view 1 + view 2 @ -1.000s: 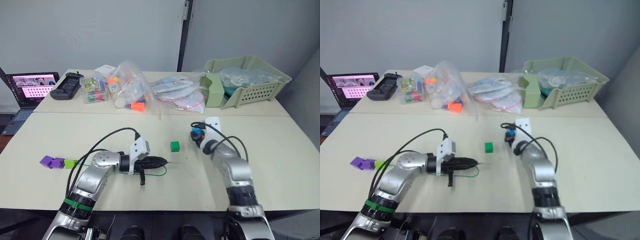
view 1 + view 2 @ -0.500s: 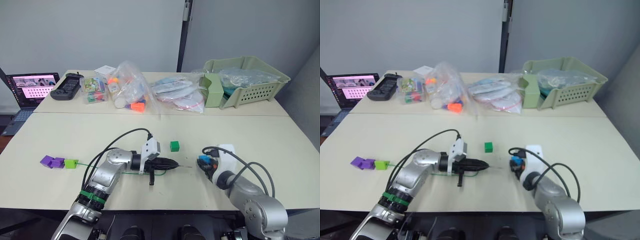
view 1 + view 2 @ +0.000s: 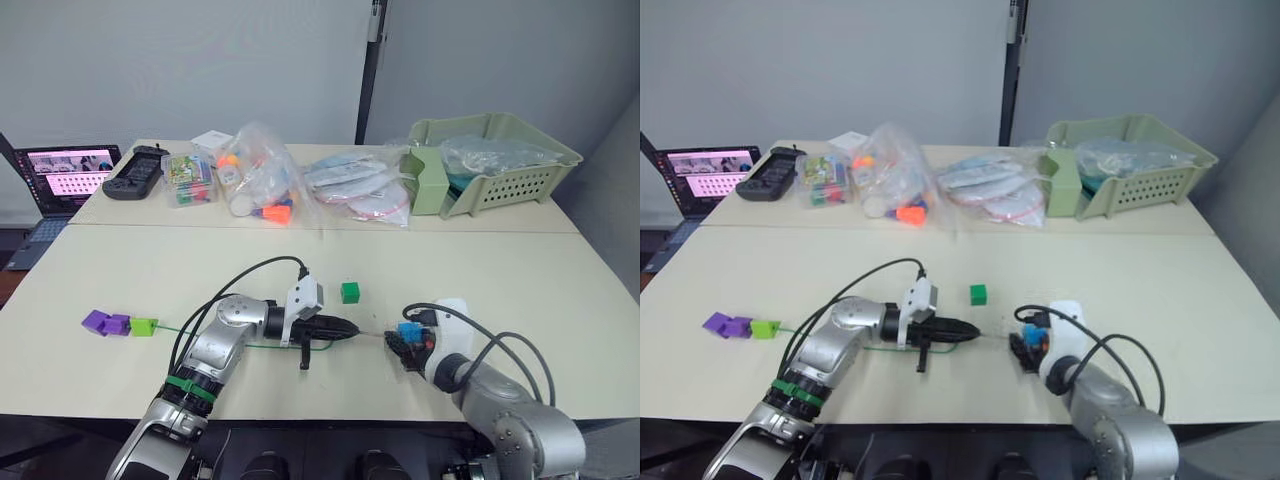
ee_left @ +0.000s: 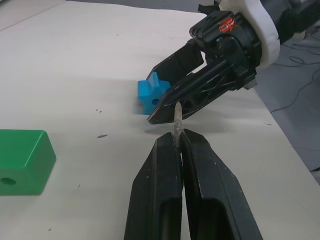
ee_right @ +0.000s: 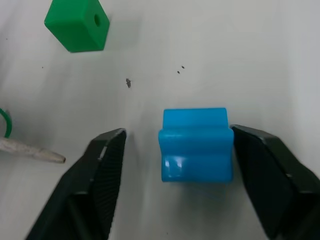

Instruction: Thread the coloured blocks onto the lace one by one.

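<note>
Two purple blocks (image 3: 104, 322) and a lime block (image 3: 143, 326) sit strung on the lace (image 3: 190, 333) – the left gripper (image 3: 352, 327) pinches its tip (image 4: 176, 120); dark green block (image 3: 349, 291) beyond; the right gripper (image 5: 177, 187) spread around the blue block (image 5: 196, 144) – one finger touching

laptop (image 3: 66, 172), green basket (image 3: 497, 158), plastic bags (image 3: 262, 170)

Glossy plastic blue block (image 5: 196, 144) (smooth)
</note>
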